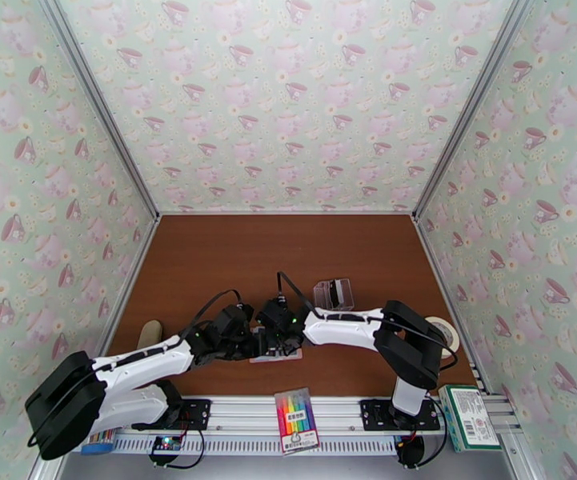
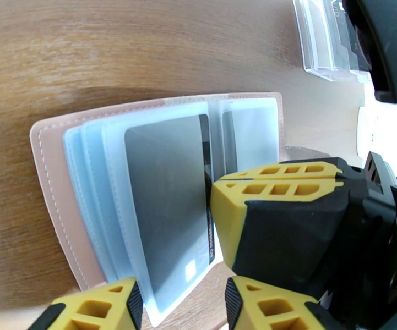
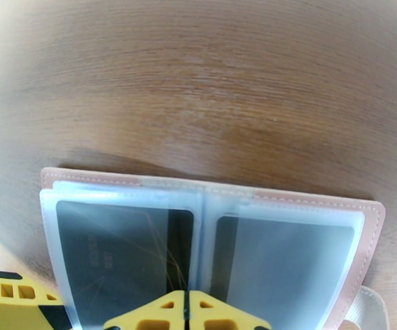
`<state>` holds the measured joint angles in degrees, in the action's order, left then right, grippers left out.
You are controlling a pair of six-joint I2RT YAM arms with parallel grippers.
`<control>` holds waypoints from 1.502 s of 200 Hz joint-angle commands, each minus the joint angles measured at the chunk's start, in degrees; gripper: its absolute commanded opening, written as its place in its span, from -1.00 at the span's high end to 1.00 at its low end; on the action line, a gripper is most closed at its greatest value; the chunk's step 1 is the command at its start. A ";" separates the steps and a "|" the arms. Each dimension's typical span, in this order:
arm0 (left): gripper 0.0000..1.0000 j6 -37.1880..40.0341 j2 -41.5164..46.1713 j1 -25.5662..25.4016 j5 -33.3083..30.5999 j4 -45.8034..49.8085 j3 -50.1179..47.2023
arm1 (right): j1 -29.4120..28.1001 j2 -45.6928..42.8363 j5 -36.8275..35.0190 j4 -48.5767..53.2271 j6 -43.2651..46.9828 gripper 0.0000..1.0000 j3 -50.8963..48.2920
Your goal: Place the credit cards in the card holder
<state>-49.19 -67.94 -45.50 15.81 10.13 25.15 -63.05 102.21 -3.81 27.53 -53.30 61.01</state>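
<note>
The pink card holder [image 1: 276, 356] lies open on the brown table, its translucent sleeves facing up [image 2: 49, 177] [image 3: 319, 200]. A dark credit card [image 2: 165, 204] [image 3: 115, 248] sits in the left sleeve and another credit card [image 3: 286, 259] in the right one. My right gripper [image 1: 286, 344] [image 3: 187, 314] is shut, its yellow tips pressed together at the sleeves' near edge by the spine [image 2: 226, 185]. I cannot tell whether it pinches a card edge. My left gripper [image 1: 260, 346] [image 2: 181, 312] is open, its fingers straddling a corner of the left sleeve.
A clear plastic box [image 1: 334, 294] [image 2: 325, 39] with dark cards stands just behind the grippers. A white tape roll [image 1: 446, 334] lies at the right. A marker pack [image 1: 296, 420] and a green box [image 1: 468, 418] rest on the front rail. A beige object [image 1: 150, 334] lies at the left.
</note>
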 commanded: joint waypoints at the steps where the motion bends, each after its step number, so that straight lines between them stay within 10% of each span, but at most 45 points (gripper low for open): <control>1: 0.07 -0.82 1.14 -0.57 0.64 -2.48 -0.02 | -0.32 -3.16 -1.54 -1.29 -0.66 0.80 -0.98; 263: 0.00 2.71 -8.75 -7.68 -5.15 0.53 12.30 | 7.75 -29.69 -17.56 5.14 -1.58 0.70 -17.31; 300: -0.17 5.22 -3.44 -7.29 -9.75 5.23 12.30 | 8.70 -35.64 -21.94 5.59 1.18 0.34 -18.55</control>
<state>-46.57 -74.98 -52.97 10.37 11.68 36.45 -55.09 69.63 -21.10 32.10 -54.24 43.46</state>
